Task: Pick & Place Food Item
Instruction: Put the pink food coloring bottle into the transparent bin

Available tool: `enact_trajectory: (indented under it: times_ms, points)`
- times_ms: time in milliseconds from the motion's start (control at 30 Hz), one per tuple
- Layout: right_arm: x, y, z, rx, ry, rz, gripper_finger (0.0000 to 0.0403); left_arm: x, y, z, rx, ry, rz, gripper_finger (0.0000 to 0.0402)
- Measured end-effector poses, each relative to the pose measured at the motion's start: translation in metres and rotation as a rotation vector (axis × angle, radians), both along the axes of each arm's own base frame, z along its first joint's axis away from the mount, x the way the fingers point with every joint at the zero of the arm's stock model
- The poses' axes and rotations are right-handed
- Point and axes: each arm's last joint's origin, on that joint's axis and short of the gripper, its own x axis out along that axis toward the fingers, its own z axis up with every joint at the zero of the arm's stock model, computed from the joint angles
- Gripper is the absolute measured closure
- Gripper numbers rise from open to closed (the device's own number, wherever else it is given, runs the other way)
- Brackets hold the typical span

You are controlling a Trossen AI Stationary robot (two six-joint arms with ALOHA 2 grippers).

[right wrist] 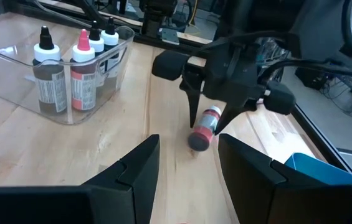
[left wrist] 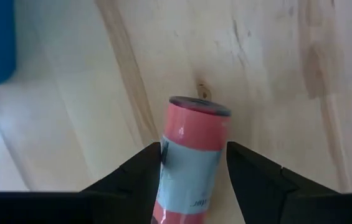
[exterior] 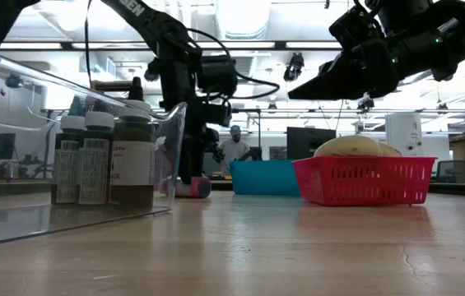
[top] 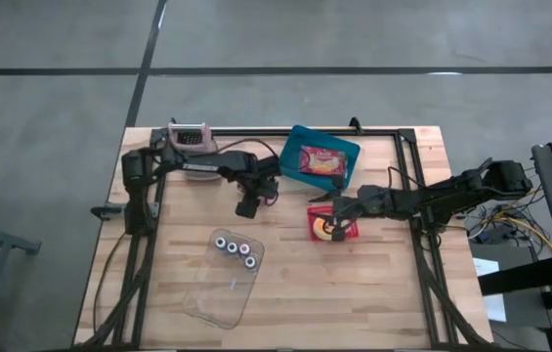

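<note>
A small bottle (left wrist: 193,149) with a pink-red body, pale blue label and dark cap lies on its side on the wooden table (top: 383,293), also seen in the right wrist view (right wrist: 203,129). My left gripper (top: 248,207) points down over it, open, one finger on each side of the bottle's body. My right gripper (right wrist: 188,168) hovers open and empty above a red basket (exterior: 364,182) that holds a pale yellow food item (exterior: 355,146). A blue tray (top: 322,156) with a packaged food item stands at the far side. My left gripper comes from above, and its fingers (left wrist: 144,168) stand close against the two long sides of the bottle's body (left wrist: 176,155), lying across it. The bottle rests on the table. Whether the fingers touch it, I cannot tell.
A clear plastic bin (top: 225,279) with several dropper bottles (right wrist: 70,68) sits near the front left. A pinkish object (top: 190,137) rests at the far left corner. A dark frame rail (top: 412,196) runs round the table. Bare wood lies at the front right.
</note>
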Motion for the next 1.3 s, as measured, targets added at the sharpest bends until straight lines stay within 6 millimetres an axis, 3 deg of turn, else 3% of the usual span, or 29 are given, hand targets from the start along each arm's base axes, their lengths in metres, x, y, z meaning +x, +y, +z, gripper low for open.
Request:
enact_trajectory:
  times_ms: [800,1300]
  points:
    - [0.0,-0.0008,0.0003,-0.003,-0.003,-0.025,0.0243,-0.006,0.0026,-0.006,0.023,0.081,-0.038,0.0221]
    - [0.0,-0.0008,0.0003,-0.003,-0.003,-0.025,0.0243,-0.004,0.0035,-0.0058,0.045,0.064,-0.031,0.0349]
